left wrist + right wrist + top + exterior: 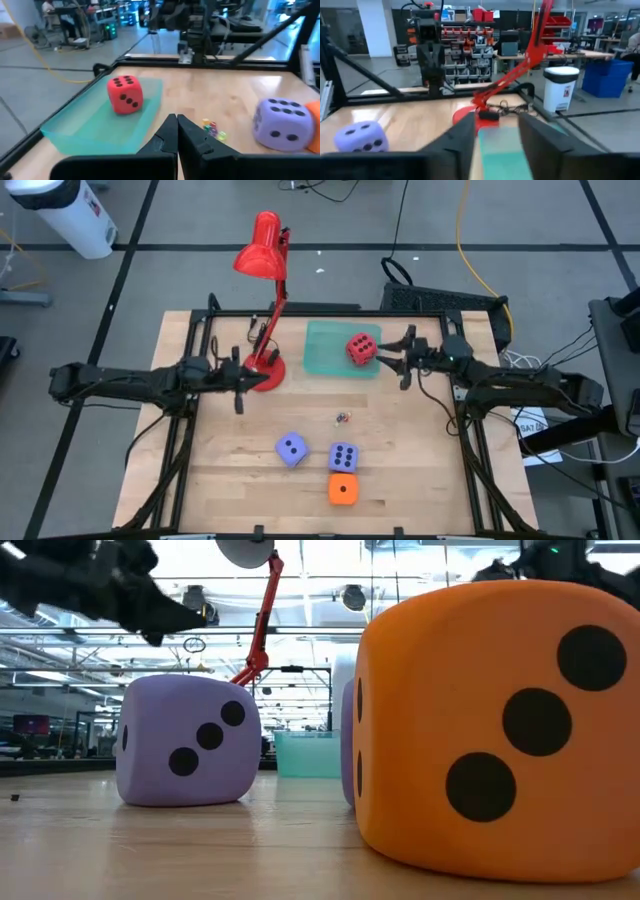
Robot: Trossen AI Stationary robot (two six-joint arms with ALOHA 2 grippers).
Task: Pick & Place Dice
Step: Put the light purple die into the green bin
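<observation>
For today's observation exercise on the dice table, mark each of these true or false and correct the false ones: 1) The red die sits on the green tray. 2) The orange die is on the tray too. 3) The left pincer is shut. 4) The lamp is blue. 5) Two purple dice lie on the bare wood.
1) True: the red die rests on the green tray.
2) False: the orange die lies on the wooden table, near its front edge, beside a purple die.
3) True: the left pincer has its fingers pressed together, holding nothing.
4) False: the lamp is red.
5) True: that purple die and the other purple die both lie on the wood.
</observation>
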